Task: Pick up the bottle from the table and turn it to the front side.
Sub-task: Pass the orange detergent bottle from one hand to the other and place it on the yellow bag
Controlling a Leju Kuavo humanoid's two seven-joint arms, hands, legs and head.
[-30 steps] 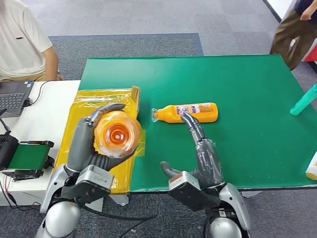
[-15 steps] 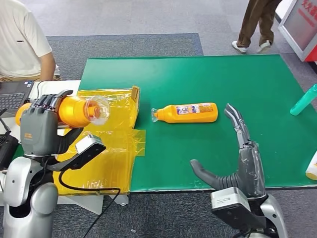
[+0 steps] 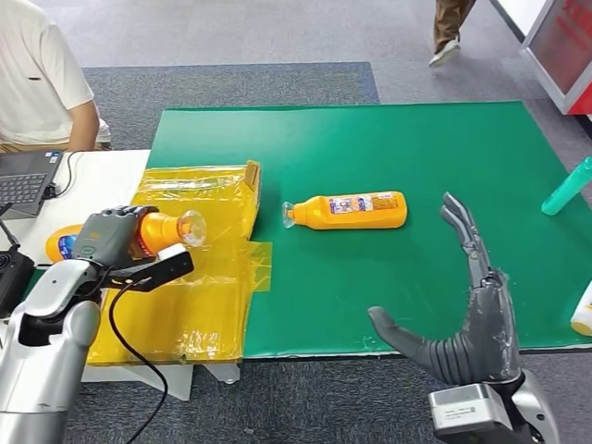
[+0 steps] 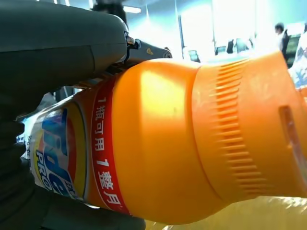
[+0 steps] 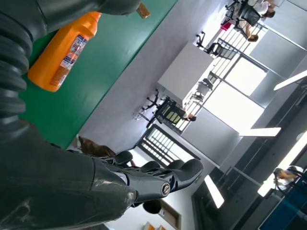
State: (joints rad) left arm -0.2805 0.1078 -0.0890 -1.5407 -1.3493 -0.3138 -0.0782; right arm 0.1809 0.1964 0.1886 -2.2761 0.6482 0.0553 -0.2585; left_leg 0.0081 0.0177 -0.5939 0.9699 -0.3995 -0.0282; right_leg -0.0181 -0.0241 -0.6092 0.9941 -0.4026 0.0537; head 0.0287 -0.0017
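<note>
My left hand (image 3: pixel 104 239) grips an orange bottle (image 3: pixel 164 228) around its middle, low over the yellow plastic bag (image 3: pixel 203 287) at the left. The bottle lies level, its clear cap pointing right. Up close, the left wrist view shows this bottle (image 4: pixel 163 143) with a blue and red label facing the camera and dark fingers (image 4: pixel 54 43) wrapped over it. A second orange bottle (image 3: pixel 349 210) lies on its side on the green table (image 3: pixel 419 139), cap to the left; it is also in the right wrist view (image 5: pixel 61 52). My right hand (image 3: pixel 474 314) is open above the front edge, well clear of it.
A teal bottle (image 3: pixel 569 188) and a pale bottle (image 3: pixel 583 313) sit at the table's right edge. A seated person (image 3: pixel 35 83) and a laptop (image 3: pixel 24 180) are at the white side table on the left. Someone's leg (image 3: pixel 450 23) passes behind the table.
My left hand swung the bottle from cap-toward-camera to lying level, then lowered it to the left. My right hand drew back from the second bottle toward the front right. The person behind walked on.
</note>
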